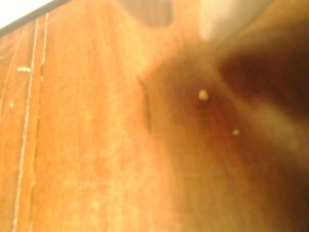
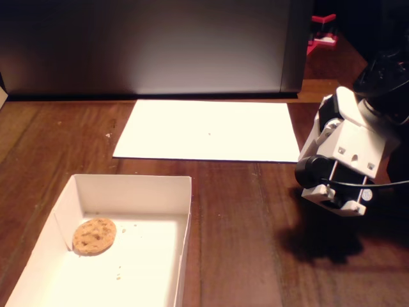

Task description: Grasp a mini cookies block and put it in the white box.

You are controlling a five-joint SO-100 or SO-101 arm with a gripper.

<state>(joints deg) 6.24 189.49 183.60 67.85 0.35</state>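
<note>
The cookie (image 2: 94, 235) lies flat on the floor of the box (image 2: 185, 211), near its far left corner in the fixed view, with a few crumbs (image 2: 119, 275) beside it; by the look of it the placing step is done. The arm (image 2: 345, 160) hangs over bare table (image 2: 243, 224) at the right of that view, well apart from the box; its gripper is in sight below the wrist housing there, and the wrist view shows blurred wood and two specks (image 1: 203, 94), but whether the jaws stand open or shut I cannot tell. No other cookie shows on the table or the paper sheet (image 2: 208, 130); the next move is likely a retreat to rest, or a search for another cookie.
</note>
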